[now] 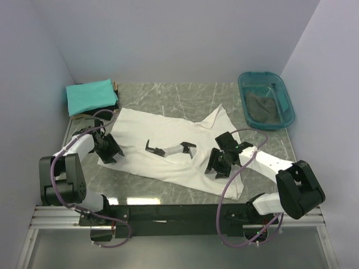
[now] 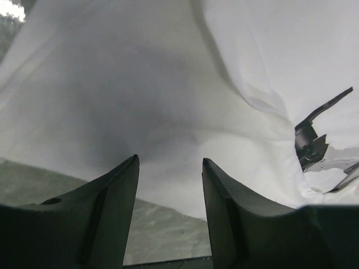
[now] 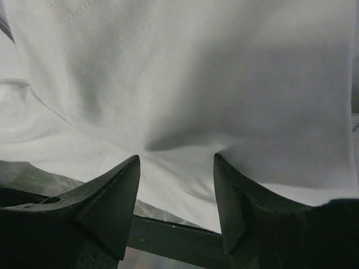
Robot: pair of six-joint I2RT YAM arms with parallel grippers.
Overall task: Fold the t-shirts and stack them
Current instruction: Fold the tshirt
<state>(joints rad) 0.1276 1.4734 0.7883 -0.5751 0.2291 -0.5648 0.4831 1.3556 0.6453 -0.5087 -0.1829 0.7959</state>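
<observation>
Cloth: the white t-shirt lies spread mid-table. I judge it light, limp and prone to sliding, best pinched at its near hem. My left gripper and right gripper stand spread over that hem, pinching nothing. The tub, far right, holds crumpled grey cloth. A folded teal t-shirt sits far left.

— From where do we see the whole surface?
— From high behind the arm bases, looking down and forward.
— And our wrist views?
— Each sits very close over the white t-shirt, looking out past the left gripper or the right gripper. All three views share that shirt.
</observation>
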